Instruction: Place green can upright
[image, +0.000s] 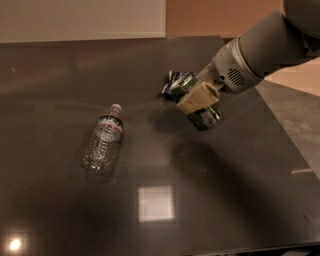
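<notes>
The green can (206, 118) is held tilted in the air over the dark table (150, 165), right of centre, its lower end pointing down and to the right. My gripper (196, 100) is shut on it, with a tan finger (197, 97) across its upper side. The grey arm (260, 55) reaches in from the upper right. The can's top end sticks out past the finger.
A clear plastic water bottle (103, 144) lies on its side at the left of centre. A dark blue foil snack bag (175, 82) lies just behind the gripper. The table's right edge (287, 135) runs diagonally, with grey floor beyond it.
</notes>
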